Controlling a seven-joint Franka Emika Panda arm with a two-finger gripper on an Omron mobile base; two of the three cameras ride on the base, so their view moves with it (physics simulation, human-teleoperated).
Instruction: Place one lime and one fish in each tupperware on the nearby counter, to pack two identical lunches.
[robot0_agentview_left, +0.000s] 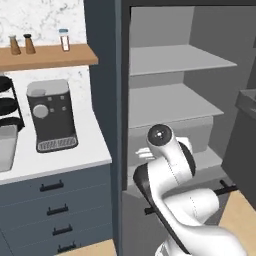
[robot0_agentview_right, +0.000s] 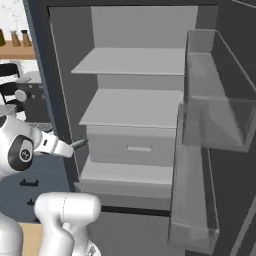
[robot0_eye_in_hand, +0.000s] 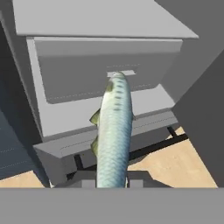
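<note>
**Already gripped: fish points straight out of the claw, fridge drawer ahead**

Left base view: our white arm rises in front of the open fridge (robot0_agentview_left: 175, 100), just right of the counter (robot0_agentview_left: 55, 160) that carries the coffee machine (robot0_agentview_left: 51, 116). From here we cannot make out the claw or its load; the arm's own body covers them.

Right base view: the hand reaches toward the fridge's left wall, and a slim greenish tip of the fish (robot0_agentview_right: 79, 143) sticks out past the gripper (robot0_agentview_right: 70, 148), level with the fridge drawer (robot0_agentview_right: 131, 146) and just to its left. The door bins (robot0_agentview_right: 215, 120) hang well to the drawer's right.

Hand view: the claw (robot0_eye_in_hand: 111, 180) is clenched on the fish (robot0_eye_in_hand: 113, 135). Its long axis runs straight away from the fingers, in line with the hand, the far end pointing at the drawer handle (robot0_eye_in_hand: 121, 73) and apart from it.

We judge the coming move a carry away from the fridge, toward the counter on the fridge's left. Only part of a tub shows, so we cannot say which way the fish must turn to lie flat in one.
</note>
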